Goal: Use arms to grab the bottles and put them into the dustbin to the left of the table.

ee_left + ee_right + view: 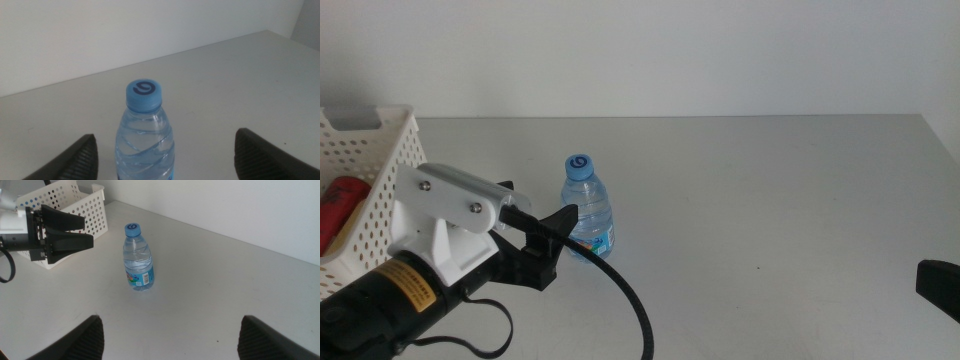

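Left pincer (165, 155) agape around upright water bottle (145, 140), cap upward.

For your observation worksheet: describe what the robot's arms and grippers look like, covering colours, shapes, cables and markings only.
The left gripper has dark, wedge-shaped fingers on a black body, topped by a white bolted housing. A yellow label sits on the black wrist, and a thick black cable loops away. Of the right gripper, only dark tapered fingers show.
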Robot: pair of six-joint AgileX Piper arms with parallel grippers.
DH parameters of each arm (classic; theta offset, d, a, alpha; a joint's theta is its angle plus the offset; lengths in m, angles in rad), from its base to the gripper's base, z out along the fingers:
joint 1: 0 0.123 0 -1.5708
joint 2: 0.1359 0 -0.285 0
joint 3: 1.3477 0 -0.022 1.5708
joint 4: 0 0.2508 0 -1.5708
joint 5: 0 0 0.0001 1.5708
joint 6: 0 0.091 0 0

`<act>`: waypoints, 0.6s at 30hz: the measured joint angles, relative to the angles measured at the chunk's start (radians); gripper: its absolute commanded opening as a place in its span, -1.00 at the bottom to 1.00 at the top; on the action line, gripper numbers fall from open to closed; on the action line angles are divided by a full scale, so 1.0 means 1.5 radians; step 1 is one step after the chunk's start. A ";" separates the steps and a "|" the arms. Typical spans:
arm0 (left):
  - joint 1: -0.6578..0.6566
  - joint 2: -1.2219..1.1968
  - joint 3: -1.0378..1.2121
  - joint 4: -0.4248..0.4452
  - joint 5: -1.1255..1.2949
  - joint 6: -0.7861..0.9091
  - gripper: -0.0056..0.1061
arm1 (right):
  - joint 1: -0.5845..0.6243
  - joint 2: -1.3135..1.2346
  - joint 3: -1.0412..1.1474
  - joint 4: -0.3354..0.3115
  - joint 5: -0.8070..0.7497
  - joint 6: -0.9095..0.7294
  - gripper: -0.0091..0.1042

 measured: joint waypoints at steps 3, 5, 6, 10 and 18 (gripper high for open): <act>0.000 0.064 0.004 0.000 -0.088 0.000 0.78 | 0.000 0.000 0.000 0.000 0.000 0.000 0.41; 0.000 0.109 0.004 -0.001 -0.147 0.000 0.78 | 0.000 0.000 0.000 0.000 0.000 0.000 0.41; 0.000 0.130 0.004 -0.006 -0.173 0.000 0.78 | 0.000 0.000 0.000 0.000 0.000 0.000 0.41; 0.000 0.190 0.000 -0.032 -0.243 0.000 0.78 | 0.000 0.000 0.000 0.000 0.000 0.000 0.41; 0.000 0.258 -0.059 -0.048 -0.255 0.007 0.77 | 0.000 0.000 0.000 0.000 0.000 0.000 0.41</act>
